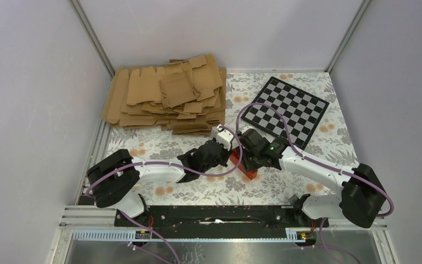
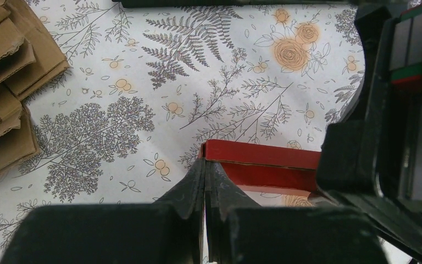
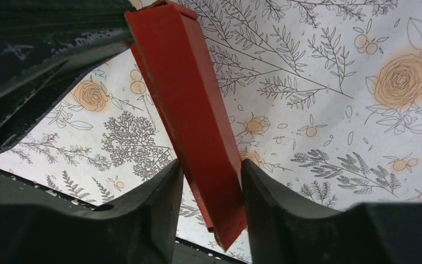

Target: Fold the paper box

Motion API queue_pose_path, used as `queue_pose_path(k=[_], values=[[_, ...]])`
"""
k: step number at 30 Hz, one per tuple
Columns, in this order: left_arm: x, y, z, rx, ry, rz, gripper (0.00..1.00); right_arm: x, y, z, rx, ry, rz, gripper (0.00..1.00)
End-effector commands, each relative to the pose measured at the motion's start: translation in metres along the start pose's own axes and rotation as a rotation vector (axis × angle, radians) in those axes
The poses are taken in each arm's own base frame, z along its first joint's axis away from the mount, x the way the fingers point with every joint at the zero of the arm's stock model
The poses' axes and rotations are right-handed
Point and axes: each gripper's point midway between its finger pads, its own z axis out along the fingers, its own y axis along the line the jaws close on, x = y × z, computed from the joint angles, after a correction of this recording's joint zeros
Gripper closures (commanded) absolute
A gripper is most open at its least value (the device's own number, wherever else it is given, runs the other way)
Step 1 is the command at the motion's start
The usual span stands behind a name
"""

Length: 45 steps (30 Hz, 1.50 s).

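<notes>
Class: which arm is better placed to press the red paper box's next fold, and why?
Probably the right. The left pincer is shut on one corner of the paper box, anchoring it, while the right pincer has the long panel between its fingers, ready to squeeze it.

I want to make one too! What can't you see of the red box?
Top view: the paper box is mostly hidden under the left arm and right arm.
Left wrist view: the right arm covers its right end, the left pincer its near part.
Right wrist view: only its outside shows; flaps unseen.
</notes>
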Motion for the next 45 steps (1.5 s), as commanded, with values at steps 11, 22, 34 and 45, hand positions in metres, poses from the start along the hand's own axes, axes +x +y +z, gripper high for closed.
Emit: queue_pose_path(k=[11,22,34,45], values=[[-0.002,0.002,-0.011,0.003,0.041,-0.067,0.88,0.018,-0.001,0.008,0.014,0.023,0.078,0.66],[-0.027,0.015,-0.027,0.024,0.038,-0.285,0.34,0.016,0.001,0.008,0.007,0.023,0.075,0.67],[-0.049,0.022,-0.005,0.190,0.007,-0.705,0.01,0.014,0.003,0.005,-0.007,0.011,0.076,0.67],[-0.021,0.018,0.018,0.206,0.090,-0.768,0.06,0.010,0.008,0.005,-0.025,0.010,0.073,0.67]])
